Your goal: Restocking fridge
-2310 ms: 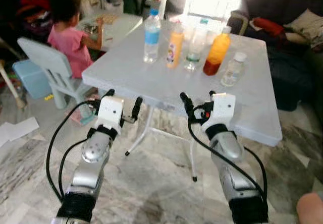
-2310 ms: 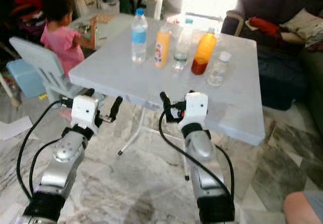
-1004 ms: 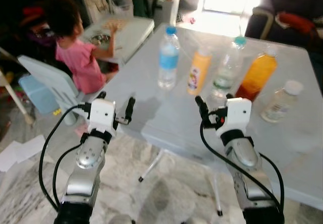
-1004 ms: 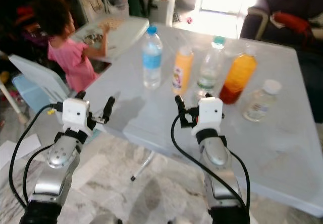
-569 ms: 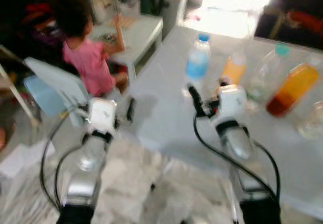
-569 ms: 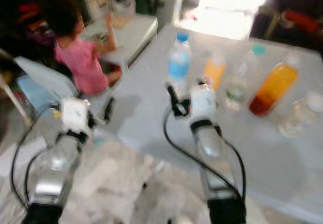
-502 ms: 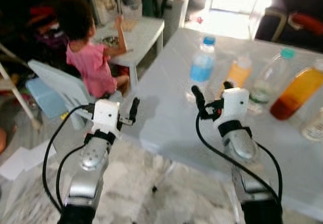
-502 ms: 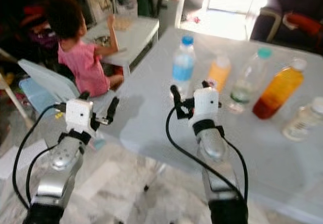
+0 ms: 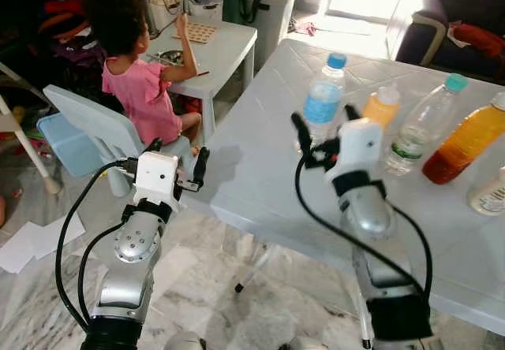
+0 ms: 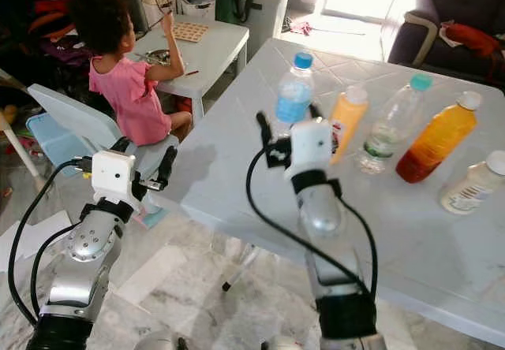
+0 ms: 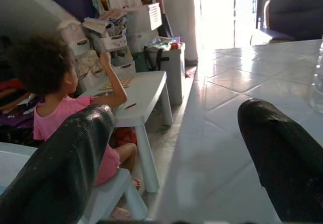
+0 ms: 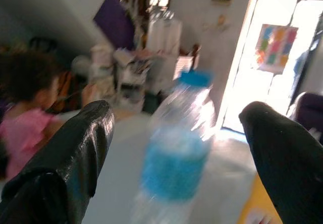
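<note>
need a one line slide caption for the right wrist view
Open right gripper lined up on a blue-labelled water bottle framed between its fingers, a person in pink blurred behind.

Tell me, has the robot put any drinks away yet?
Not yet, it seems. All five bottles stand on the white table: the blue-label water bottle, small yellow bottle, clear bottle, orange juice bottle and white-capped bottle. In hand: the right gripper, open, reaches toward the water bottle. The left gripper waits open at the table edge. Grabbing and carrying all remain.
</note>
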Tool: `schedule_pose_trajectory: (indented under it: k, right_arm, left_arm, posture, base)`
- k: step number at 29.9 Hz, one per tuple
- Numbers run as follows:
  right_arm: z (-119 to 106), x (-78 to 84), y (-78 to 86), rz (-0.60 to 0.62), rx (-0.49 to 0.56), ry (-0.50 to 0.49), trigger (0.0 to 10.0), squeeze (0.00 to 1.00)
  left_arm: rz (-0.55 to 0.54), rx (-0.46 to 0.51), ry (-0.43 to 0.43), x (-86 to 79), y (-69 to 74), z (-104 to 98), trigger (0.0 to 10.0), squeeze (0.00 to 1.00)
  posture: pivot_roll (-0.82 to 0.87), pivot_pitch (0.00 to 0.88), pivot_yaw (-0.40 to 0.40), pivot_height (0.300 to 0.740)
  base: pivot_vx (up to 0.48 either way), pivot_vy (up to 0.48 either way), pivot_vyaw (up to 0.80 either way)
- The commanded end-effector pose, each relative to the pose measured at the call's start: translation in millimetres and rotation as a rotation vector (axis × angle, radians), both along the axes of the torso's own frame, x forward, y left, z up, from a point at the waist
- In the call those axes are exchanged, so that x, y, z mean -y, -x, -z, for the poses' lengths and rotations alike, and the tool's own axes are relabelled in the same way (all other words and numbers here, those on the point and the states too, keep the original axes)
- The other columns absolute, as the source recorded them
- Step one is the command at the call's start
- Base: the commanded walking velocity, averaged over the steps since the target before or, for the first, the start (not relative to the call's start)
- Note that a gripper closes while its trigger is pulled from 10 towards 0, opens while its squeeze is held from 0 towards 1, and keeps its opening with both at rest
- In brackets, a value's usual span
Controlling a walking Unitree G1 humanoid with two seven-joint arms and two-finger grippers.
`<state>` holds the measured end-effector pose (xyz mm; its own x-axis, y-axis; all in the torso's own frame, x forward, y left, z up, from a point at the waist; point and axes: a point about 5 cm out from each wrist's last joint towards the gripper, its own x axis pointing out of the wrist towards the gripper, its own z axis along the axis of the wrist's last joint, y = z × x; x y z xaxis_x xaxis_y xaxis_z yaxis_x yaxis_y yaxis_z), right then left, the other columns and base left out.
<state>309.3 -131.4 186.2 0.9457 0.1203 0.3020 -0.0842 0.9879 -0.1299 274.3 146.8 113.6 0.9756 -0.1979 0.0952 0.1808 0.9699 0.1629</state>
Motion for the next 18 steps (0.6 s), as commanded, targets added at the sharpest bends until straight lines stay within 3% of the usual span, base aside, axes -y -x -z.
schedule_pose_trajectory:
  k: [1,4,5,6,7,18]
  right_arm:
    - [0.6,3.9,-4.6,0.016,-0.012,-0.017,10.0,1.0]
    - [-9.0,7.2,-20.6,0.037,0.008,0.005,10.0,1.0]
    - [-10.5,7.7,-23.6,0.04,0.009,0.009,10.0,0.95]
    - [-13.1,8.3,-28.2,0.046,0.009,0.01,10.0,0.24]
    - [-16.0,7.9,-32.5,0.043,0.006,-0.007,10.0,0.0]
    - [-36.0,-14.7,-55.4,-0.006,0.015,-0.053,10.0,0.0]
  left_arm:
    - [0.002,0.015,-0.009,-0.5,-1.0,-3.9,10.0,0.0]
    - [0.001,0.014,-0.012,-1.8,1.3,-3.5,10.0,0.0]
    - [0.001,0.013,-0.013,-2.0,1.7,-3.2,10.0,0.0]
    - [0.001,0.012,-0.016,-2.5,2.2,-3.1,10.0,0.0]
    - [0.0,0.011,-0.017,-3.2,2.5,-3.0,10.0,0.0]
    - [0.013,0.003,-0.033,-3.1,3.3,-2.6,10.0,0.0]
  posture:
    - [0.08,0.0,-0.031,0.74]
    - [0.09,0.004,-0.033,0.74]
    - [0.09,0.005,-0.034,0.74]
    - [0.09,0.006,-0.035,0.74]
    - [0.1,0.008,-0.035,0.74]
    - [0.11,0.017,-0.032,0.74]
  base:
    - [0.0,0.0,0.0]
    - [0.0,0.0,0.0]
    - [0.0,0.0,0.0]
    - [0.0,0.0,0.0]
    - [0.0,0.0,0.0]
    - [0.0,0.0,0.0]
